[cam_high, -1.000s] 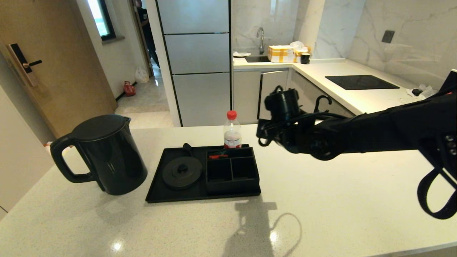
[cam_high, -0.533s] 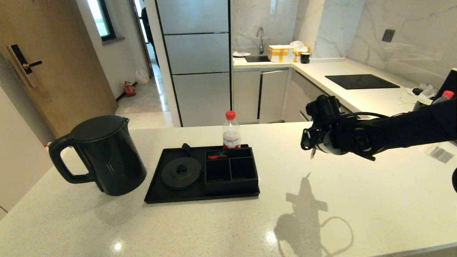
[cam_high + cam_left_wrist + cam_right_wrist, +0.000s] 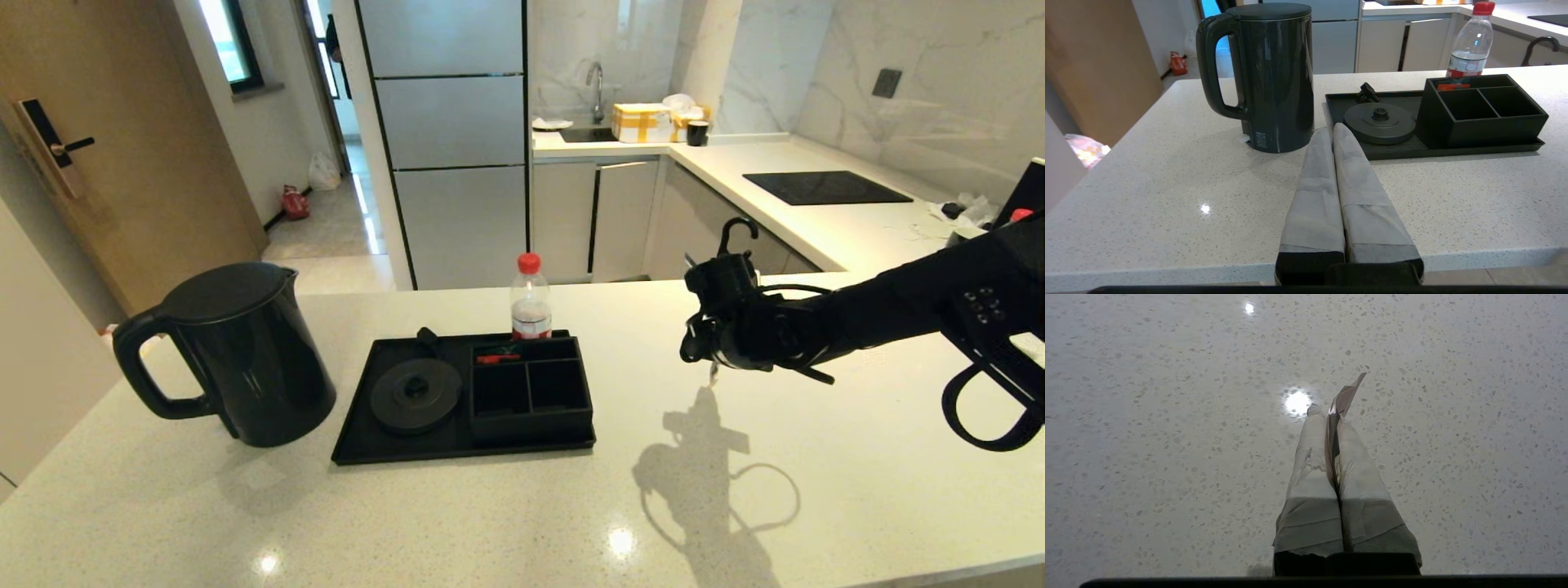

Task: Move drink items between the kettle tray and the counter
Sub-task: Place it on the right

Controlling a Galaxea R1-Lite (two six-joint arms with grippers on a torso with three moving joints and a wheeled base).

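Sachet [image 3: 1346, 394] is hanging pinched edge-on in the right gripper [image 3: 1327, 412] above the counter [image 3: 816, 490], right of the kettle tray [image 3: 359, 433]; likely light, floppy, slippery. Left gripper [image 3: 1333, 132] is hovering closed, empty, at the counter's near edge.

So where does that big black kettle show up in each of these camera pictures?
Head view: the kettle stands on the counter at the left, beside the kettle tray, not on it.
Left wrist view: it stands tall just beyond the shut left end effector.
Right wrist view: not in it; only speckled counter.
Shared landmark: the kettle tray's round base.
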